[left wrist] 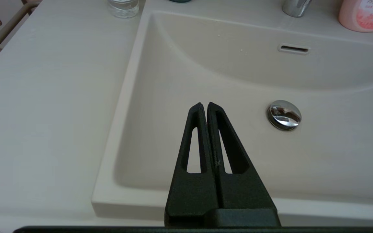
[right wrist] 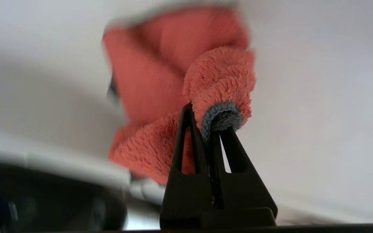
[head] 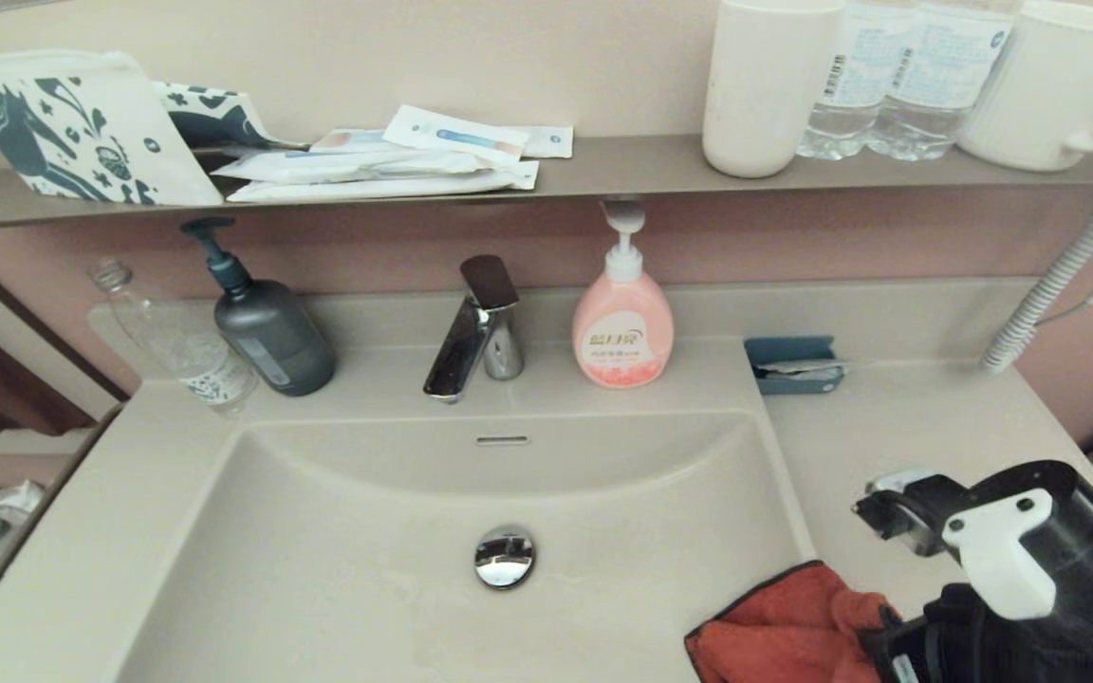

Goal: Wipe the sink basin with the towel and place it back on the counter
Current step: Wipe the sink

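The right claw [right wrist: 209, 127] is clamped on a fold of the small red-orange microfibre towel with a dark grey backing [head: 788, 621], its two black fingers pressed together with the grey edge pinched between them. Seen from the head, the towel hangs from that claw over the near right corner of the wide beige rectangular sink basin [head: 338, 531], straddling the rim where the basin meets the smooth beige table [head: 898, 427].

What the wipe turns on, I judge, is this: the round chrome drain plug [head: 505, 557] marks the basin floor, and it lies to the left of the towel and a little farther from the robot. The towel would have to be carried leftward and down over the rim toward the plug.

The left claw [left wrist: 205, 105] hangs with its fingers together above the basin's left side, left of the drain plug, holding nothing.
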You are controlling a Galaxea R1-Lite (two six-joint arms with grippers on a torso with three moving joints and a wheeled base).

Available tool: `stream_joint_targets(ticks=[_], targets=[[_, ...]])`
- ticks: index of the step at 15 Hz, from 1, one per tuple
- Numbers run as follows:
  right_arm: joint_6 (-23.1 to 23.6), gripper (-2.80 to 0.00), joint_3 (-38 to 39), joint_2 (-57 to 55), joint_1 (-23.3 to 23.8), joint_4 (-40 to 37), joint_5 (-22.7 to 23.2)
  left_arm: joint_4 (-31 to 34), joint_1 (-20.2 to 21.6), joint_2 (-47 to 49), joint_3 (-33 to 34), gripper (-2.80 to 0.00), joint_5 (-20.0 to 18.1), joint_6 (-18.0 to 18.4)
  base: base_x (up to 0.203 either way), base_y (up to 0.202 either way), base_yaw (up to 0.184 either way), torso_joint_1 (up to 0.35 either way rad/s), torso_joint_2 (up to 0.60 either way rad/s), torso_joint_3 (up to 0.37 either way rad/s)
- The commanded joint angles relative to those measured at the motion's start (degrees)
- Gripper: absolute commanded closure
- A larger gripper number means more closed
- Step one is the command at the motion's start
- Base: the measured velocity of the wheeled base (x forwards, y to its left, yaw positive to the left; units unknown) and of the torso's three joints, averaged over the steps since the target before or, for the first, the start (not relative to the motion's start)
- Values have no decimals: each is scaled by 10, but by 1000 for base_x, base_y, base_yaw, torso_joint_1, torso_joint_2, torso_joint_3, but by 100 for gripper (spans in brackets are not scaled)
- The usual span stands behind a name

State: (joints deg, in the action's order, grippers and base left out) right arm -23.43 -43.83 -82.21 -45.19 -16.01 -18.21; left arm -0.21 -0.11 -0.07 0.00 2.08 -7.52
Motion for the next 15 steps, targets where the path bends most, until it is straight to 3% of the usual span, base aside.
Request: stream_joint_targets(ticks=[1, 3, 6, 11, 15], targets=[[1, 0, -1, -33, 43, 34, -1, 0, 0, 1, 0, 0, 0, 0, 0, 0, 0, 0, 0, 0], [11, 0, -11, -88, 102, 113, -2, 0, 0, 1, 0, 0, 0, 0, 0, 0, 0, 0, 0, 0], [17, 0, -66, -173, 147, 185, -4, -1, 0, 1, 0, 0, 0, 0, 0, 0, 0, 0, 0, 0], [12, 0, -236, -277, 174, 197, -7, 0, -1, 1, 0, 0, 0, 0, 0, 0, 0, 0, 0, 0], [10, 0, -300, -313, 183, 197, -33, -1, 0, 1, 0, 0, 0, 0, 0, 0, 0, 0, 0, 0]])
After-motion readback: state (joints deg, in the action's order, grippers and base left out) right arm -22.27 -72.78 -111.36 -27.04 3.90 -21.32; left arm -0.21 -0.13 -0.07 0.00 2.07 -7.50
